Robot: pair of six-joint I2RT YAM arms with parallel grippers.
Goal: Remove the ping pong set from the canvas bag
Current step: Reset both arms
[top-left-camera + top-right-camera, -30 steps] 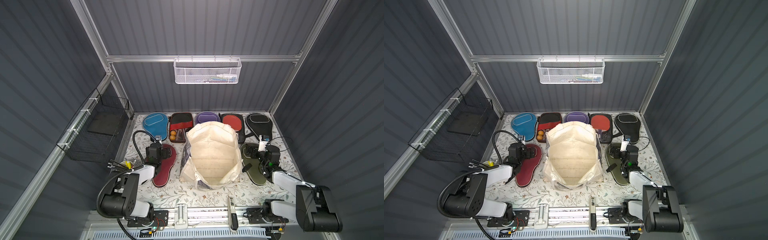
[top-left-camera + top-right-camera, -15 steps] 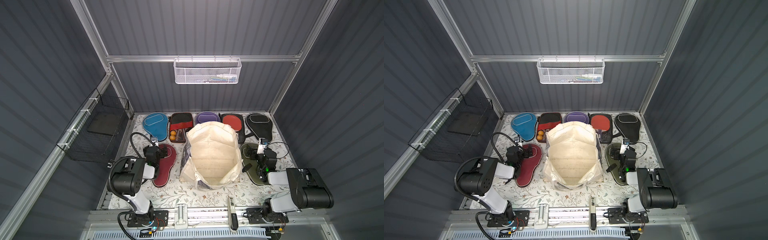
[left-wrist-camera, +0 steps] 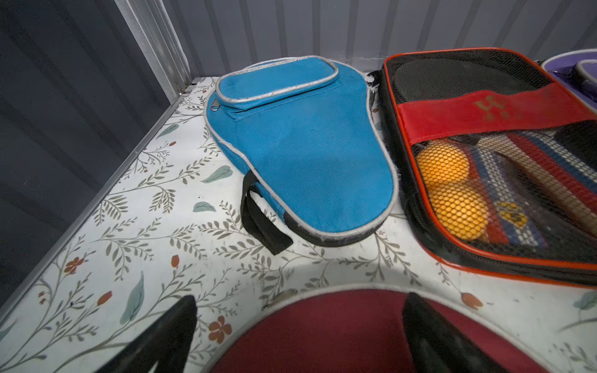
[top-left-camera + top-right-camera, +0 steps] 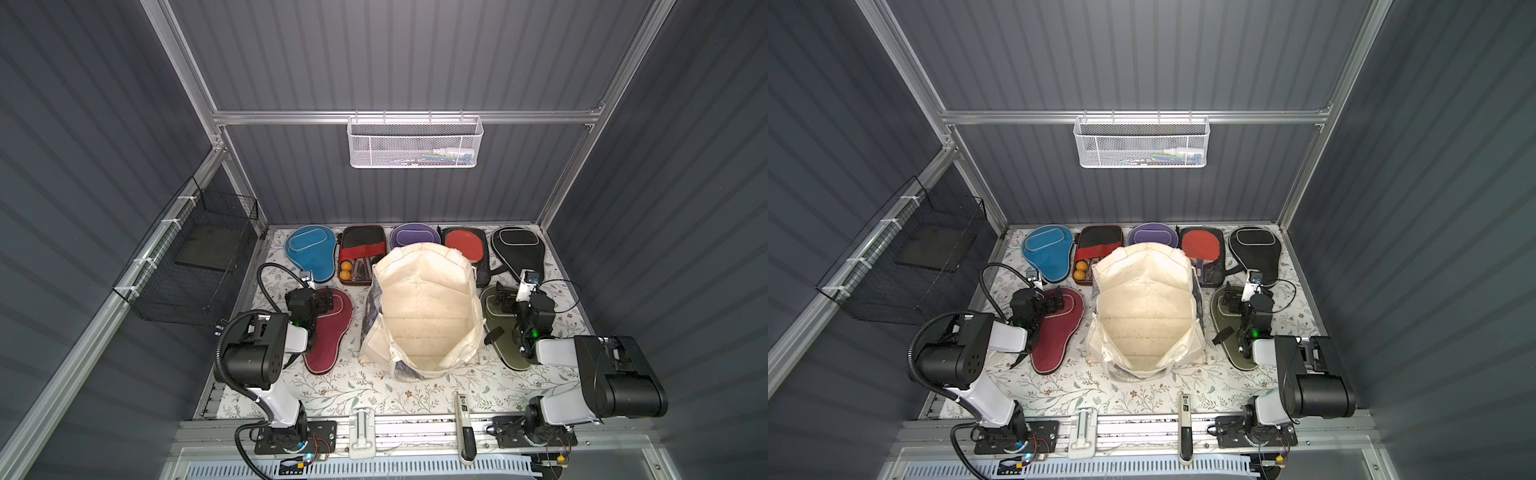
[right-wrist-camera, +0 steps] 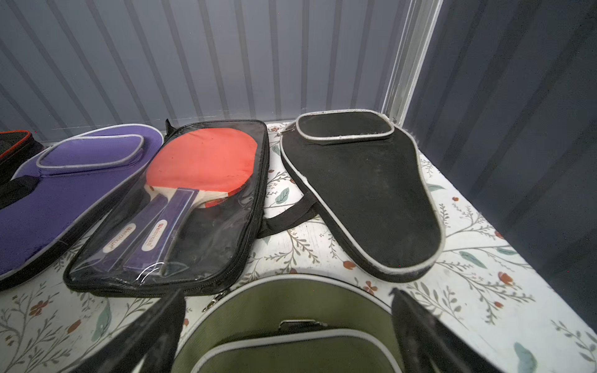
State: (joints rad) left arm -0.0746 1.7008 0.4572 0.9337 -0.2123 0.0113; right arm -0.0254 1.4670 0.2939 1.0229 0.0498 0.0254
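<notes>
Canvas bag stands slack and apparently empty, light padded cases lie flat on the table beside and behind it, your left claw and right claw spread, holding nothing; take any case by its piped edge.

You have a white mesh basket hanging from the silver rail across the grey ribbed back wall. The small items at its right end are too small to make out. On the left wall a black wire basket holds a dark flat slab. Your table has a white cover printed with leaves and small red flowers. On the front metal track, a white bracket and a black-and-white stick-shaped device sit apart.
</notes>
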